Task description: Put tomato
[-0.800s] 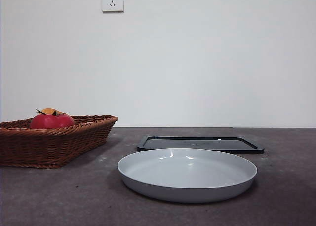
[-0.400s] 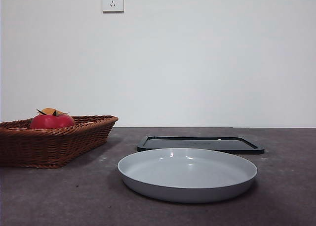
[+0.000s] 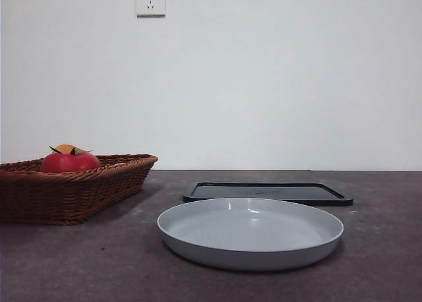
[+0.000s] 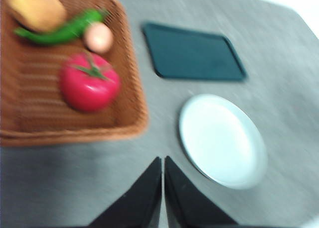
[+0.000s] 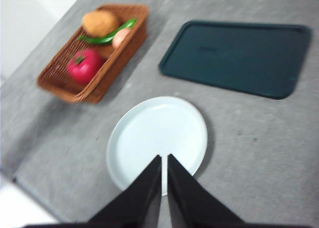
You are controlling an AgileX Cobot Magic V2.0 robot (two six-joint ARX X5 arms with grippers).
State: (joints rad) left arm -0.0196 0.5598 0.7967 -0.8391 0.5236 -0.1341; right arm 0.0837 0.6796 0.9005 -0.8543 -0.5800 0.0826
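Observation:
The glossy red tomato (image 3: 69, 162) with a dark green stem lies in the brown wicker basket (image 3: 72, 190) at the left. It also shows in the left wrist view (image 4: 89, 87) and the right wrist view (image 5: 83, 65). My left gripper (image 4: 163, 161) is shut and empty, high above the table in front of the basket. My right gripper (image 5: 164, 158) is shut and empty, high above the table in front of the white plate (image 5: 157, 141). Neither arm shows in the front view.
The white plate (image 3: 250, 233) sits at the table's middle, with a flat dark tray (image 3: 267, 192) behind it. The basket (image 4: 72, 68) also holds an orange-brown oblong fruit (image 4: 36, 9), a green pepper (image 4: 62, 31) and a small pale round item (image 4: 98, 37).

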